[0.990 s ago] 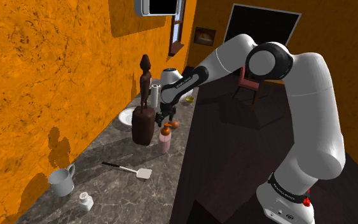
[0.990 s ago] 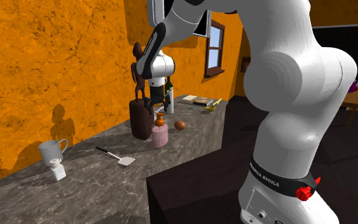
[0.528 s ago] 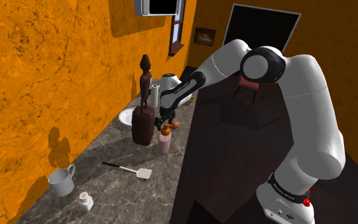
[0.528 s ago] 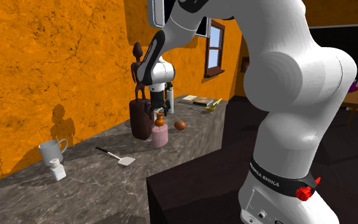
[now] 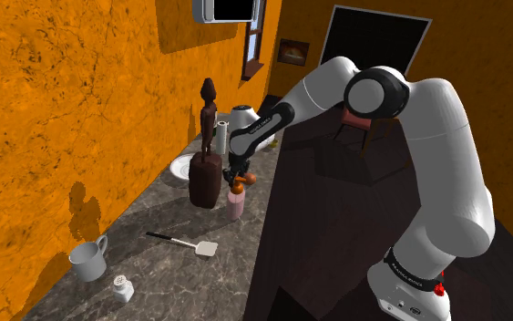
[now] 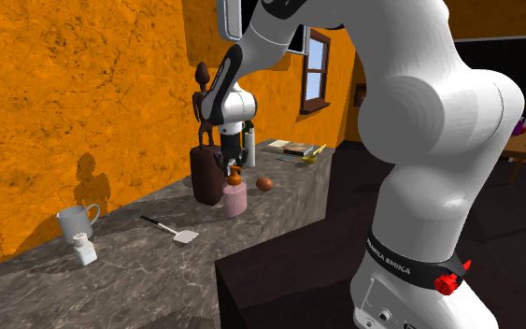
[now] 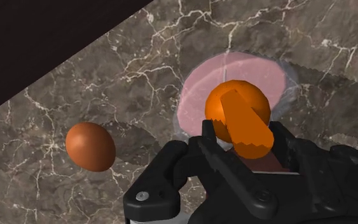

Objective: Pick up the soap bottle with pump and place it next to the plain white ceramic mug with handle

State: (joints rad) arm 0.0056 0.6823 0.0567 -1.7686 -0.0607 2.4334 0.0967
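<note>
Pink soap bottle, claw astride its pump — grip unclear, dark block beside, egg near.

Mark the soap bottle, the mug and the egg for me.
Soap bottle point(image 5: 236, 204): shoulder view, pink body.
Mug point(image 5: 87, 262): shoulder view, side wall.
Egg point(image 7: 90, 146): wrist view, its middle.

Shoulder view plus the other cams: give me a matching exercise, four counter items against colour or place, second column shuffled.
Things:
1. soap bottle
2. mug
3. spatula
4. egg

Descriptions:
A. lies flat on the counter, between mug and soap bottle
B. brown, round, close beside the soap bottle
C. pink body, orange pump
D. white, with a handle, next to the small shaker

Pairs: 1-C; 2-D; 3-A; 4-B
</note>
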